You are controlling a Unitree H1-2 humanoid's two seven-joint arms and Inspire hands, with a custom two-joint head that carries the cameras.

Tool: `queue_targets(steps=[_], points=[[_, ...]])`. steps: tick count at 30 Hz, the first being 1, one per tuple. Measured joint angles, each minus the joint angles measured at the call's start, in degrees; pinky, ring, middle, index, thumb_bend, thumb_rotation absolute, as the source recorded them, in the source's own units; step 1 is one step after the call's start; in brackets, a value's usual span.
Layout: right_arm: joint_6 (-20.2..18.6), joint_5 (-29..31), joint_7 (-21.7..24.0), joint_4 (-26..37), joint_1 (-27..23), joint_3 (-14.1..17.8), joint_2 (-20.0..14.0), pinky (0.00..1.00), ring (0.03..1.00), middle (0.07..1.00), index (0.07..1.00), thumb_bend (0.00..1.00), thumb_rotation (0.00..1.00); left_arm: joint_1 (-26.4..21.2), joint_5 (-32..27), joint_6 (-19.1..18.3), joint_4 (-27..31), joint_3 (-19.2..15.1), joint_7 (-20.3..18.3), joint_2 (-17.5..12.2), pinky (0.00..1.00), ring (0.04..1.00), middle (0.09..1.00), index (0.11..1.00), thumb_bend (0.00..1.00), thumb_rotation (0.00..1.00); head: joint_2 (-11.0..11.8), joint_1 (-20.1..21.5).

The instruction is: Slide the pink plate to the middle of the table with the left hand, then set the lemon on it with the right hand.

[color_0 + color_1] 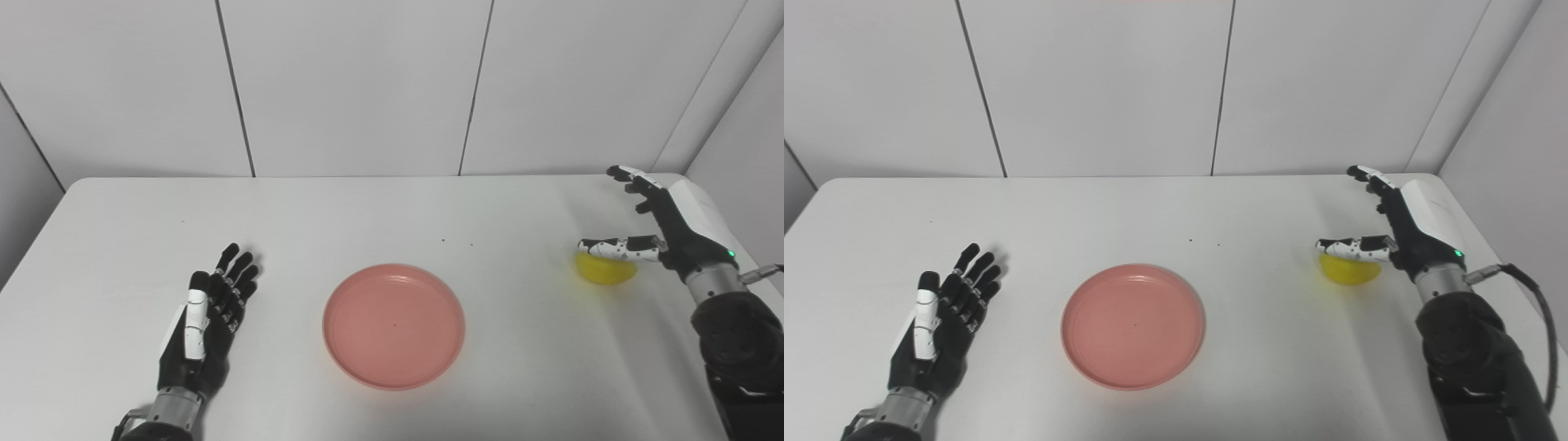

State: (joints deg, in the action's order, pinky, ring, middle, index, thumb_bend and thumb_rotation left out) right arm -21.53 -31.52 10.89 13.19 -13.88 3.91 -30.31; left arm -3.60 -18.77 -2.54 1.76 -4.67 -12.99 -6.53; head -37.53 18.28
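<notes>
The pink plate [393, 325] lies flat near the middle of the white table [367, 214], with nothing on it. My left hand [208, 315] rests on the table to the plate's left, palm facing the plate, fingers apart, holding nothing and not touching the plate. A yellow lemon [605, 269] sits on the table at the right side. My right hand [664, 223] is open just beside and above the lemon: its thumb reaches over the lemon's top, while the fingers stretch away toward the back wall. The thumb hides the lemon's upper edge.
Grey wall panels [367, 86] rise straight behind the table's far edge. The right table edge [1507, 257] runs close behind my right forearm, and a cable [1534, 294] loops from that wrist. A few tiny dark specks [456, 242] lie beyond the plate.
</notes>
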Motion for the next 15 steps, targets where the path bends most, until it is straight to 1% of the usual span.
queue_targets(steps=[2,5,6,8,13,15], points=[[-0.9,-0.3,0.2,-0.4,0.0,-0.3,0.0,0.70,0.821,0.857,0.838,0.91,0.27,-0.8,-0.3,0.5,-1.2,-0.4,-0.4,-0.7,0.95,0.930,0.929,0.907,0.81,0.98,0.0,0.3],[-1.2,-0.4,0.6,-0.9,0.0,-0.7,0.0,0.70,0.821,0.858,0.838,0.92,0.28,-1.4,-0.6,1.0,-2.3,-0.9,-1.0,-1.3,0.93,0.912,0.912,0.890,0.80,0.98,0.1,0.4],[-1.4,-0.4,0.9,-1.2,0.0,-0.8,0.0,0.72,0.835,0.865,0.845,0.93,0.28,-1.6,-0.9,1.1,-2.5,-1.0,-1.0,-1.3,0.92,0.906,0.909,0.885,0.81,0.98,0.2,1.3],[-2.0,-0.3,1.6,-2.0,0.0,-1.0,0.0,0.74,0.843,0.873,0.851,0.92,0.26,-1.7,-1.0,1.1,-2.7,-1.1,-1.0,-1.4,0.91,0.904,0.905,0.882,0.81,0.97,0.3,1.6],[-2.6,0.2,2.4,-2.9,0.0,-1.2,0.0,0.75,0.846,0.876,0.853,0.91,0.24,-1.7,-1.0,1.1,-2.7,-1.2,-1.1,-1.4,0.92,0.903,0.901,0.875,0.81,0.97,0.4,1.7],[-2.7,0.1,2.4,-3.3,0.0,-1.7,0.0,0.75,0.842,0.872,0.854,0.92,0.26,-1.7,-1.3,1.1,-2.9,-1.4,-1.2,-1.5,0.93,0.902,0.901,0.873,0.81,0.96,0.4,1.9]])
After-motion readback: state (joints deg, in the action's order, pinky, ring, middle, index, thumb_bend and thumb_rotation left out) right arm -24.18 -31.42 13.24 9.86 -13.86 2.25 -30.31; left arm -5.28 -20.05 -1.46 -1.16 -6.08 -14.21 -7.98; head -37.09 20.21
